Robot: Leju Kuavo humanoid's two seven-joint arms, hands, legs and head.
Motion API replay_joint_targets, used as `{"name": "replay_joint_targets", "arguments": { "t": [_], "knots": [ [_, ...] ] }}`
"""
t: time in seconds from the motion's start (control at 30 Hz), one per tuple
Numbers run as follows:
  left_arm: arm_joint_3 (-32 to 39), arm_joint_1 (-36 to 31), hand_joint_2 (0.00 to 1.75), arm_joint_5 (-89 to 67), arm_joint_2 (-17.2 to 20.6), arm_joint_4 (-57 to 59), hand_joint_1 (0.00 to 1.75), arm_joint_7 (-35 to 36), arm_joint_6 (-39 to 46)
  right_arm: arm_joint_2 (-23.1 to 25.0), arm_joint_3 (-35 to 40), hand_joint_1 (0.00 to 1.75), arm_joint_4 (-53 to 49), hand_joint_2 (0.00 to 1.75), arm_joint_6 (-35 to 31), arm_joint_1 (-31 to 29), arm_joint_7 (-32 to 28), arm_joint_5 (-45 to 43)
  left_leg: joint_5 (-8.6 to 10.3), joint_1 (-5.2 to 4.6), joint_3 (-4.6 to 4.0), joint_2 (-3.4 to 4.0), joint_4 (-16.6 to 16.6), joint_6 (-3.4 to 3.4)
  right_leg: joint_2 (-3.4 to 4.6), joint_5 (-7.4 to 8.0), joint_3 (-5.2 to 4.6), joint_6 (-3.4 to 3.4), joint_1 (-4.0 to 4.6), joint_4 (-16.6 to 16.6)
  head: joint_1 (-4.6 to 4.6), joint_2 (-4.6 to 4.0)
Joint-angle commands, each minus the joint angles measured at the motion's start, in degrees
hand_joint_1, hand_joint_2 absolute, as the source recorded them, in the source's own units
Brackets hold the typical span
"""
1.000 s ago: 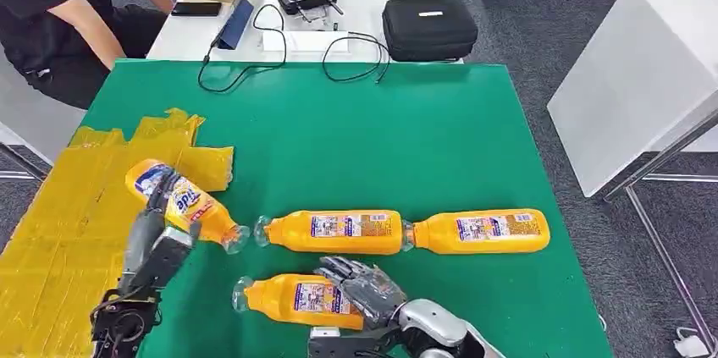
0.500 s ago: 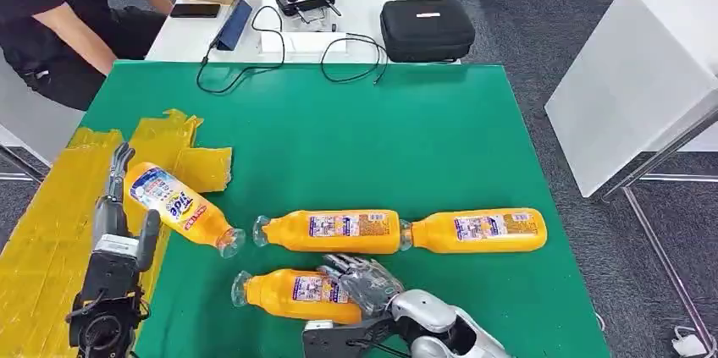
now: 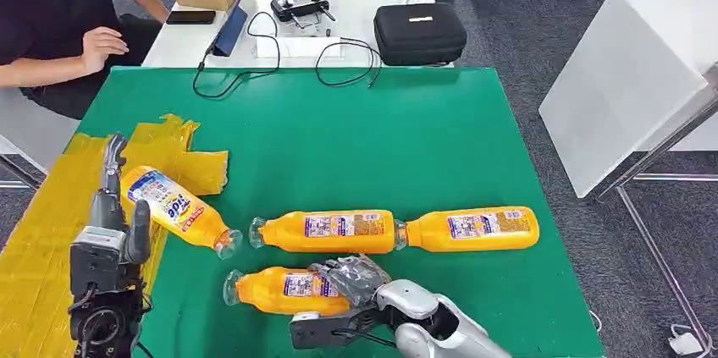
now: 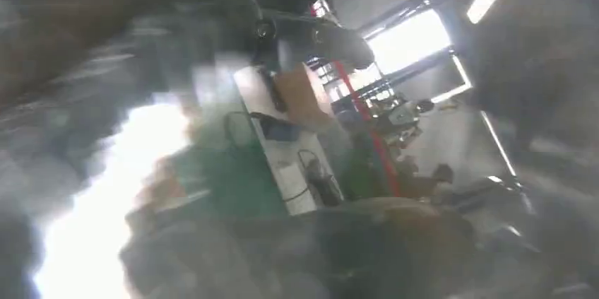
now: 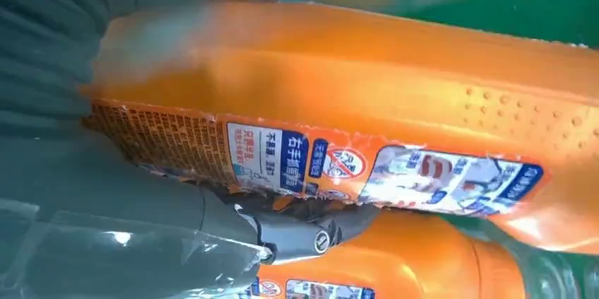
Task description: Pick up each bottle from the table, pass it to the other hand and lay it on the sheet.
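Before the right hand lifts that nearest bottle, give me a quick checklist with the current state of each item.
1. Right hand on the nearest bottle: ok, fingers lie over its body.
2. Grip fully closed: cannot tell, the fingers' contact with the bottle can't be made out in the right wrist view.
3. Left hand free to receive: ok, fingers apart, holding nothing.
4. Last bottle laid on the yellow sheet: not ok, its cap end lies over the green table.
5. Two far bottles apart from the nearest one: ok in the head view.
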Motion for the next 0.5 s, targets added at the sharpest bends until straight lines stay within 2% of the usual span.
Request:
{"name": "replay_joint_targets", "arguments": {
  "t": [0.03,0.23,0.3,0.33,0.37,0.4,0.47,0.5],
  "knots": [
    [-1.2,-1.4,0.00,3.2,-0.8,1.2,0.00,1.7,-2.0,0.4,-3.8,1.75,3.7,1.75,-1.3,5.8,-0.3,-3.9,0.13,-0.01,-0.13,-0.38,-0.1,0.02,-0.42,0.03,0.00,0.01,0.00,-0.1,0.00,0.00],
    [-1.2,-1.4,0.00,3.2,-0.8,1.2,0.00,1.7,-2.0,0.4,-3.8,1.75,3.7,1.75,-1.3,5.8,-0.3,-3.9,0.11,-0.01,-0.09,-0.34,-0.1,0.00,-0.39,0.01,0.04,0.00,0.00,-0.1,0.00,0.00],
    [0.0,0.1,0.00,11.3,-1.8,2.1,0.00,4.7,-6.9,-0.4,-10.1,1.75,-1.8,1.75,-7.1,11.4,-5.0,-11.6,0.05,0.01,-0.02,-0.26,-0.1,-0.02,-0.28,-0.01,0.09,-0.01,0.02,-0.1,0.00,0.00],
    [1.1,1.4,1.75,20.1,-2.7,2.7,0.00,7.1,-11.7,-1.1,-12.7,1.75,-6.5,1.75,-12.2,14.5,-10.1,-14.1,0.10,-0.01,-0.06,-0.44,-0.1,-0.02,-0.47,-0.02,0.09,-0.01,0.00,-0.1,0.00,0.00],
    [1.1,2.1,1.75,25.4,-2.6,3.1,0.00,9.6,-15.5,-1.6,-14.2,1.75,-10.7,1.75,-13.3,16.9,-11.8,-17.7,0.04,0.00,0.01,-0.36,-0.1,-0.02,-0.38,-0.04,0.14,0.00,0.01,-0.1,0.00,0.00],
    [1.1,3.3,1.75,29.7,-2.3,2.9,0.00,11.0,-18.0,-2.7,-14.9,1.75,-15.5,1.75,-16.3,18.4,-12.9,-17.6,0.08,-0.03,-0.05,-0.50,-0.2,-0.01,-0.54,-0.05,0.12,0.01,-0.02,-0.2,0.00,0.00],
    [0.7,5.8,1.75,36.1,-3.0,1.5,0.00,12.4,-21.3,-3.7,-16.8,1.75,-24.7,1.75,-19.2,21.6,-16.7,-22.6,-0.02,-0.09,-0.13,-0.36,0.0,0.00,-0.33,-0.14,0.02,0.03,-0.08,0.0,-0.02,0.00],
    [0.2,7.0,1.75,37.9,-3.4,0.4,0.00,12.3,-22.1,-4.2,-17.5,1.75,-28.8,1.75,-20.4,22.9,-18.6,-24.4,-0.03,-0.10,-0.30,-0.56,0.0,0.00,-0.53,-0.20,-0.08,0.03,-0.09,0.0,0.02,0.00]
  ]
}}
